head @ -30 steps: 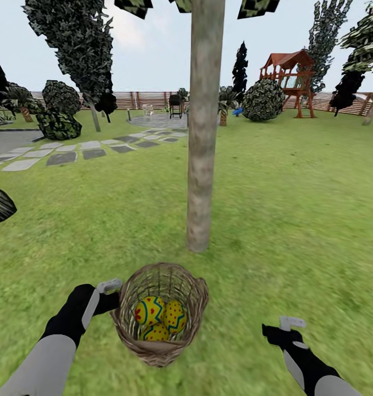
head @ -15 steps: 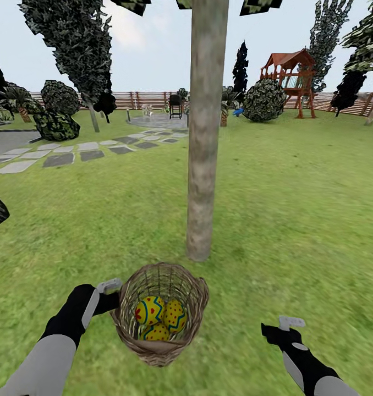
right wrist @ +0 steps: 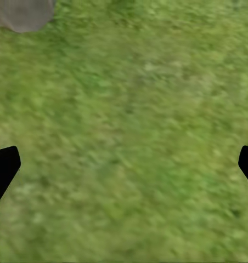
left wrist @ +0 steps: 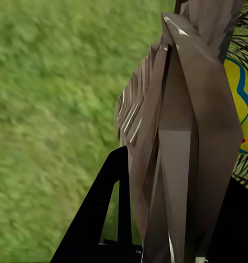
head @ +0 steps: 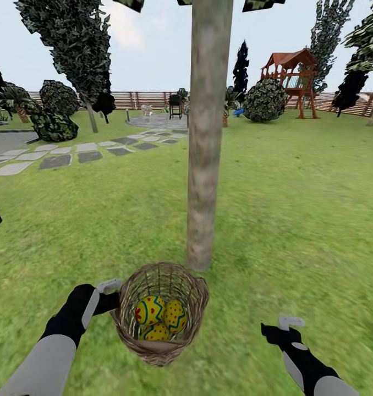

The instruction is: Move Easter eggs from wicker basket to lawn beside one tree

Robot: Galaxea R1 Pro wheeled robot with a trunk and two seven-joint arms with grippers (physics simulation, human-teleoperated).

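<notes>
Basket: brown wicker, upright, near trunk.
Eggs: three, yellow, patterned, inside basket.
Tree: bare grey-brown trunk.

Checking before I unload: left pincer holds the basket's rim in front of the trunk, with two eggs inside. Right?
Not quite: the head view shows three Easter eggs in the wicker basket, not two. The left pincer does hold its rim, before the tree.

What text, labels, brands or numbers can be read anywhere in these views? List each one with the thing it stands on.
None: no readable text in any view.
Easter eggs: only red dots and zigzag bands, no letters.
Wicker basket, held at its rim by the left claw: bare weave.
Tree: plain bark.
Playset and fence: no signs visible.
</notes>
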